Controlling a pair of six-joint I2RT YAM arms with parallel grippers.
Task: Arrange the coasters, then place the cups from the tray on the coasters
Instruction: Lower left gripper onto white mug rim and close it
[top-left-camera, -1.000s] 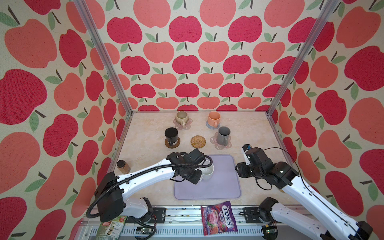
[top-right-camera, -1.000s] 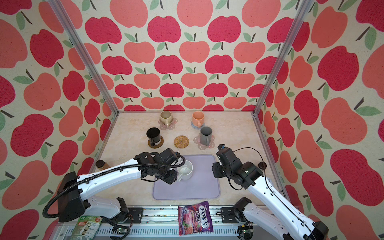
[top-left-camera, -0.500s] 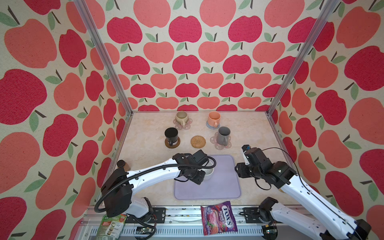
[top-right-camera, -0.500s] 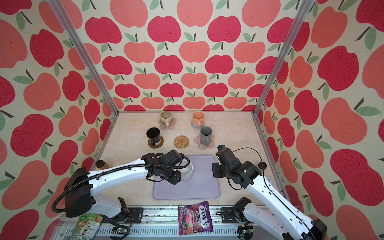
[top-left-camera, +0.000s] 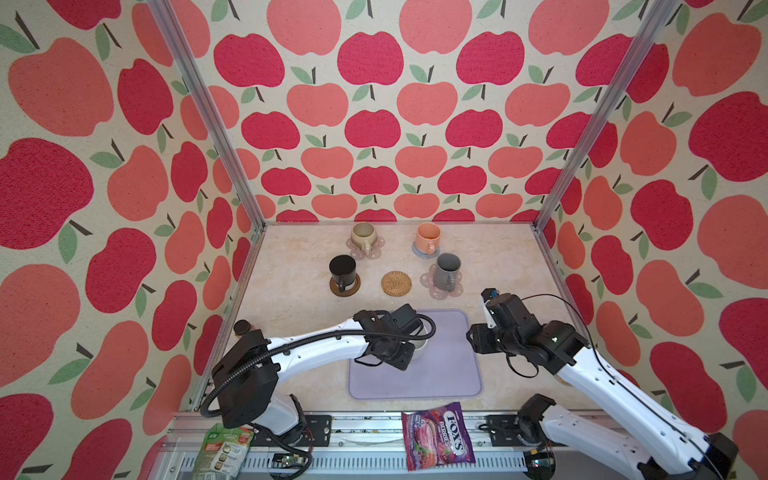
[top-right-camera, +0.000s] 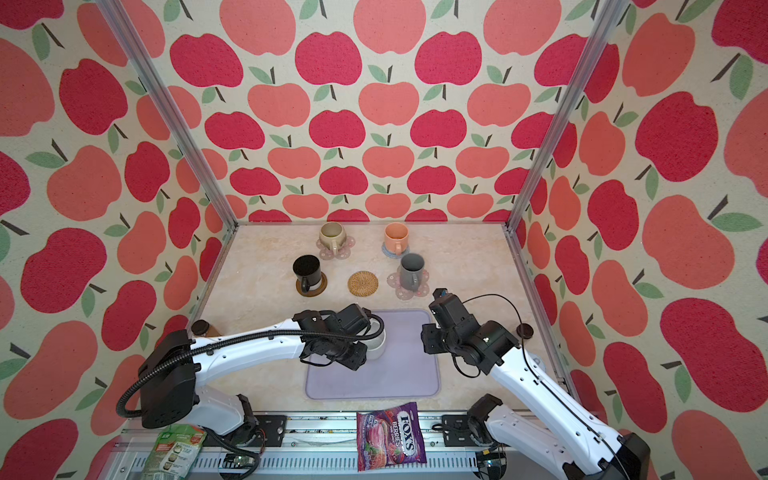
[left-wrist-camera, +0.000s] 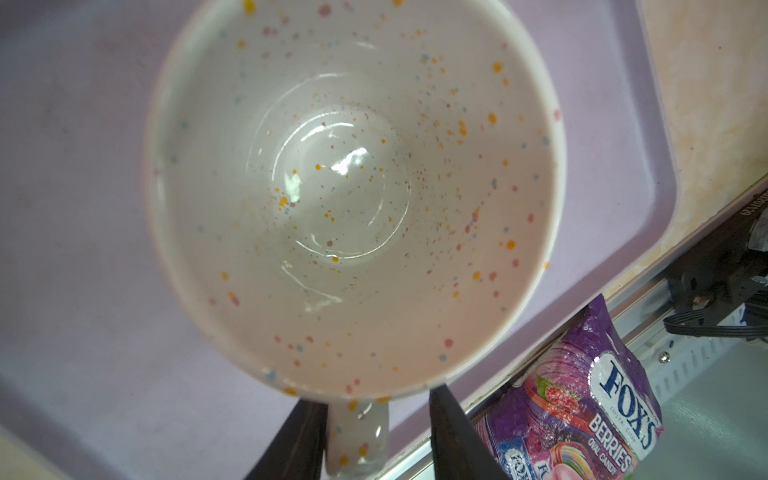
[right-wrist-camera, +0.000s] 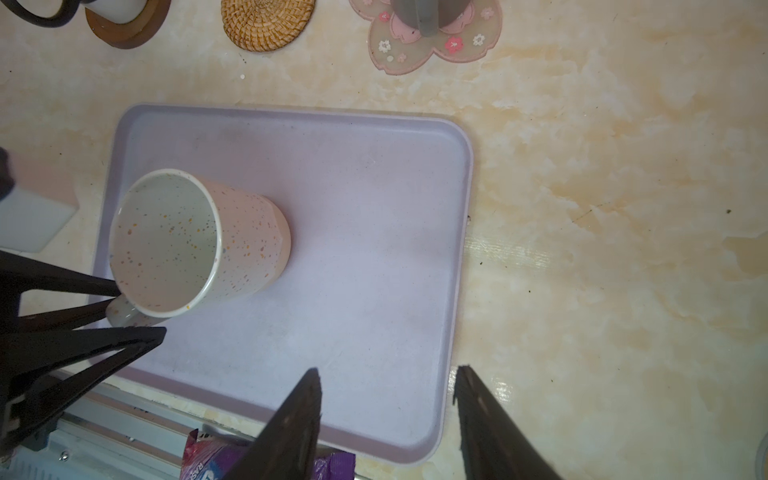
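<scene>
While the speckled white ceramic mug (left-wrist-camera: 353, 187) stands upright in the far left part of the flat lavender rounded-rectangle tray (right-wrist-camera: 374, 216), the left gripper (left-wrist-camera: 376, 397) is partly open around the mug's handle (left-wrist-camera: 357, 436), one finger touching it and the other a little apart. The right gripper (right-wrist-camera: 387, 370) hovers half open and empty above the tray's right rim.

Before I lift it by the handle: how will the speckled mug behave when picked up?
The speckled mug looks like glazed ceramic: probably rigid, fairly heavy, and breakable if dropped. Its glossy handle sits inside the left end effector; held there, the body may sag or slip. Tall and upright on the tray, it could tip if nudged.
</scene>
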